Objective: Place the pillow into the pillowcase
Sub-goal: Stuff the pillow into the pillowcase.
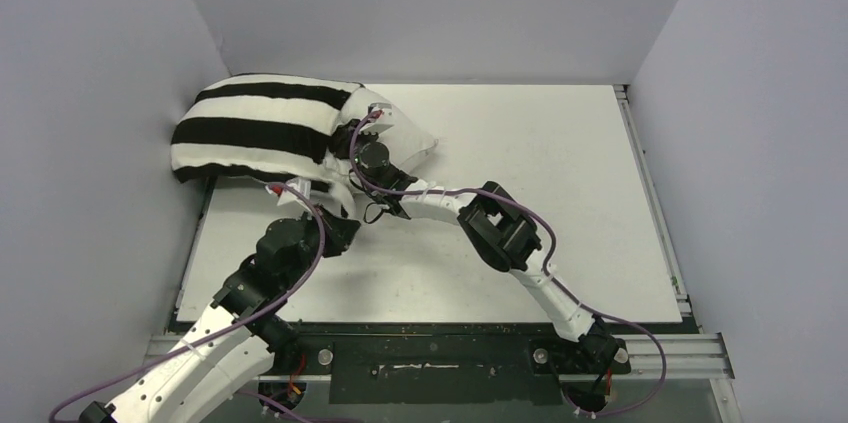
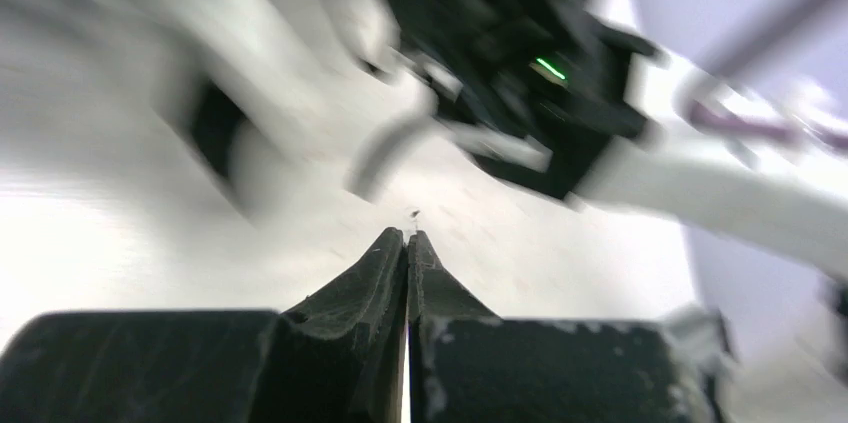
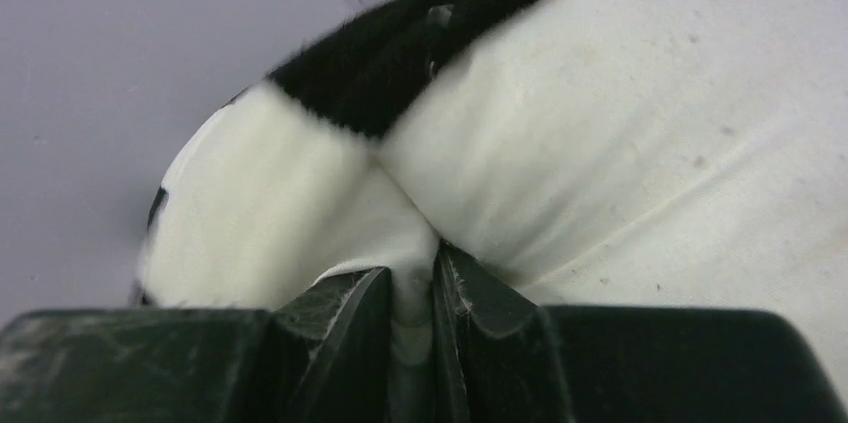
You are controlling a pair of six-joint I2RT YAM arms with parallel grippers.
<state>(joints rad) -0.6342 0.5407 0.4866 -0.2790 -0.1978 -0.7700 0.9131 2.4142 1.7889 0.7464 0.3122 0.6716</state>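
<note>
The right gripper (image 3: 410,288) is pinching a fold of white cloth between its fingers, just where the mouth of the pillowcase (image 3: 400,63) is meeting the pillow (image 3: 650,123). The pinched fold looks like the pillowcase's hem, though the wrist view is not making this fully certain. The black and white stripes are curving away to the left of the fingers, and the plain off-white pillow is bulging to the right.

The left gripper (image 2: 407,243) is showing its jaws pressed together with nothing between them. It is hovering over the white table (image 1: 560,193), just beside the near edge of the pillowcase. Its wrist view is blurred, with the right arm (image 2: 560,73) crossing above the fingertips.

From above, the pillowcase is lying at the far left corner of the table, pressing against the left wall (image 1: 90,143). The pillow is sitting mostly inside it, with one white corner sticking out of the open end towards the right.
</note>
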